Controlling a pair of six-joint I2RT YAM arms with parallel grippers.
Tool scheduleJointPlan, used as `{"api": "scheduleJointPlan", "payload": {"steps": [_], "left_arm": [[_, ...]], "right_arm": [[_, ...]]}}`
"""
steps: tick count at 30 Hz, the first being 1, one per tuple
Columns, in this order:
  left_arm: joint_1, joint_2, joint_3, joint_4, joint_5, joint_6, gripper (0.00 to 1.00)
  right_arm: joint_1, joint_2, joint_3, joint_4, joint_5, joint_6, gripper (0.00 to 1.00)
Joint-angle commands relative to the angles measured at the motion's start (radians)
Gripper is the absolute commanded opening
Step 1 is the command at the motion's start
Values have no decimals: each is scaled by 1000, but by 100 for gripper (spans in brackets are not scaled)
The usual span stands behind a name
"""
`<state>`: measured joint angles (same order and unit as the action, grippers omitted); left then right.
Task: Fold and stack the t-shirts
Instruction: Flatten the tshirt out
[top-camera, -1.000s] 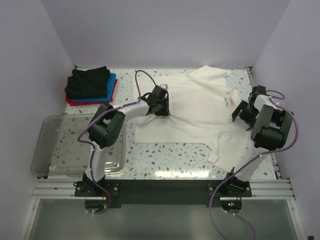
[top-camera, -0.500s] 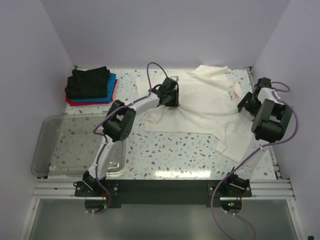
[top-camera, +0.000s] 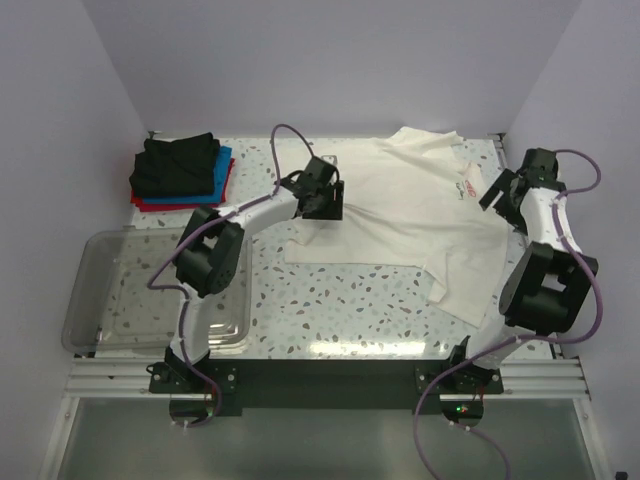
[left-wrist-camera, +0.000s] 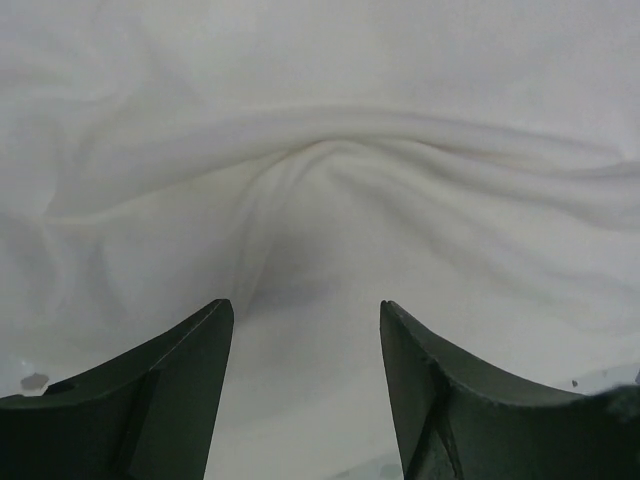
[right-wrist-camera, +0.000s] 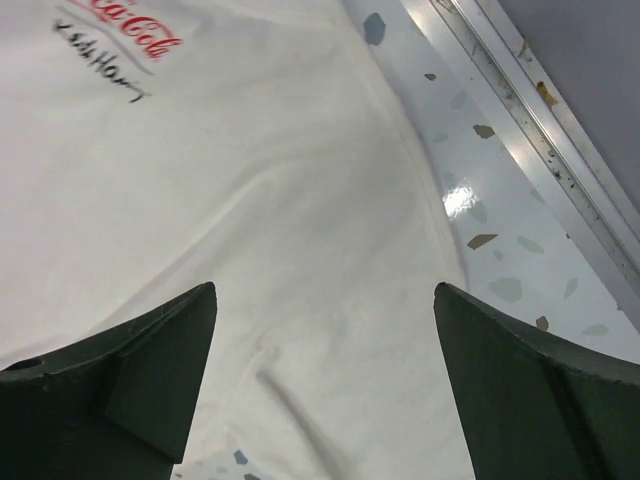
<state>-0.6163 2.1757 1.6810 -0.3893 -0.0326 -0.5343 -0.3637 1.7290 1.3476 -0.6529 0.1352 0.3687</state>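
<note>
Lying spread across the far right part of the speckled table (top-camera: 330, 300), the white t-shirt (top-camera: 420, 220) is showing its small red script print (right-wrist-camera: 128, 30) near its right side, and one flap of it is reaching toward the near edge.

The left gripper (left-wrist-camera: 302, 315) is sitting low over the shirt's left edge. Its dark fingers (left-wrist-camera: 180, 390) are standing moderately apart with flat cloth showing between them. They are pinching nothing. Just ahead of the tips the fabric is bunching into a soft curved ridge.

The right gripper (right-wrist-camera: 322, 295) is hovering over the shirt's right side, a little below the print. Its claw is gaping wide and holding nothing. Beneath it the shirt's edge is giving way to bare table, which is running out to a metal rail (right-wrist-camera: 520, 80).

Over in the far left corner the folded shirts are sitting in a stack. The black tee (top-camera: 178, 165) is resting on top, the blue tee (top-camera: 224, 160) is peeking out under it, and the red tee (top-camera: 185, 204) is lying at the bottom. A clear plastic tub (top-camera: 105, 300) is sitting at the near left, beside the left arm.
</note>
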Motion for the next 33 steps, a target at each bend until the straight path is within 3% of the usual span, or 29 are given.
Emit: {"api": "scheduleJointPlan", "payload": {"steps": [1, 9, 17, 33], "left_arm": [[13, -175, -124, 27, -46, -21, 66], [20, -258, -314, 73, 13, -72, 66], [16, -335, -408, 93, -39, -79, 66], [44, -225, -325, 70, -87, -30, 66]], "right_arm": [[58, -138, -50, 26, -26, -16, 93], [274, -178, -162, 10, -42, 12, 93], [385, -186, -271, 38, -48, 67, 92], [391, -30, -308, 113, -36, 50, 92]]}}
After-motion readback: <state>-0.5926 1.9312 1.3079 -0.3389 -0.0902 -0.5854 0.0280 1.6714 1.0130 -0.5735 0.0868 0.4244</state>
